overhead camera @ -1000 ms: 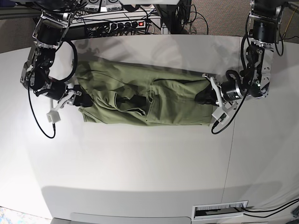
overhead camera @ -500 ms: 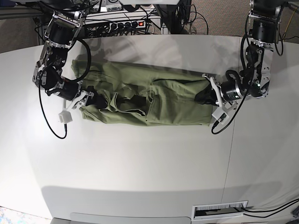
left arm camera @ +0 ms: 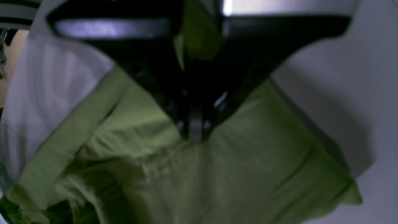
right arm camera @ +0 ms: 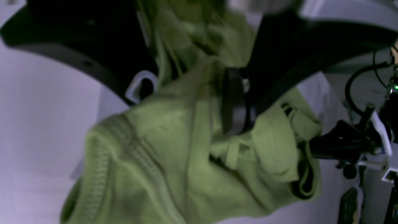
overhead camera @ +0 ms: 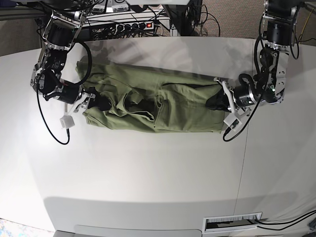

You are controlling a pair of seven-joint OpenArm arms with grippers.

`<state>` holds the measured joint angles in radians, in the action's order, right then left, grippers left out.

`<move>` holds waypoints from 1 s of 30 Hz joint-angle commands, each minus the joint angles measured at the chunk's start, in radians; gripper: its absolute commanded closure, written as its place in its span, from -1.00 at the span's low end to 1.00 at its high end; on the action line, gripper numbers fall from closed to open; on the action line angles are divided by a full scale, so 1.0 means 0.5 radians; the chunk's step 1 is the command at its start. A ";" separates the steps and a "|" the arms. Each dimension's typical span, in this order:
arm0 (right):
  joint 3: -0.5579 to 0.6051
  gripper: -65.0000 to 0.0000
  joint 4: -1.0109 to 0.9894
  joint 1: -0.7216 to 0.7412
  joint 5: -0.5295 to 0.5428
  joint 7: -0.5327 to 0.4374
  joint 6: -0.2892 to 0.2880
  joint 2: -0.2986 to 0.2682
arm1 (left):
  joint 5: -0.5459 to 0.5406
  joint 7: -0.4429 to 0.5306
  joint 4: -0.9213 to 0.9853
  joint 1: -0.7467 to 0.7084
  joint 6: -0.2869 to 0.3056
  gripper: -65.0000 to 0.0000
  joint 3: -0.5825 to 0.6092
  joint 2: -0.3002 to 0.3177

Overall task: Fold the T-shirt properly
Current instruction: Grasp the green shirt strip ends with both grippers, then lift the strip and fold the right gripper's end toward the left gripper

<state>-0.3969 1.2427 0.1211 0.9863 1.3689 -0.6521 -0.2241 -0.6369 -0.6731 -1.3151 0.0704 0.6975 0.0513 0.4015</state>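
Currently the T-shirt (overhead camera: 153,101) lies on the white table (overhead camera: 148,168) as a long olive-green band running across the upper half of the base view, rumpled, with folds and dark creases near its middle. Its two ends each reach an arm.

Left gripper (overhead camera: 220,102), on the base view's right: jaws pressed together on the shirt's end. The left wrist view shows the black jaws meeting at their tips with green fabric (left arm camera: 199,174) bunched between and below them; a strip of cloth also runs up between the jaw bodies. That end of the shirt is lifted slightly and tucked dark against the gripper.

Right gripper (overhead camera: 91,101), on the base view's left: jaws set wide apart, with a thick bundle of shirt fabric (right arm camera: 174,149) passing up between them in the right wrist view. Cloth touches the pad on the view's right; on the other side I cannot tell whether it touches. Whether the bundle is truly gripped or only lies in the gap cannot be told. A ribbed hem edge shows at lower left of that view.

A power strip (overhead camera: 131,25) and cables sit beyond the table's far edge.
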 commanded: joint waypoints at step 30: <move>-0.003 1.00 0.013 0.417 0.474 0.055 0.010 0.100 | -0.256 -0.436 0.014 -0.025 0.001 1.00 0.011 -0.264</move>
<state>-0.3985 1.2343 0.3050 1.1900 1.4101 -0.6445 -0.1677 -0.8127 -0.8459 -1.3067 0.0582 0.7021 0.0532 0.2604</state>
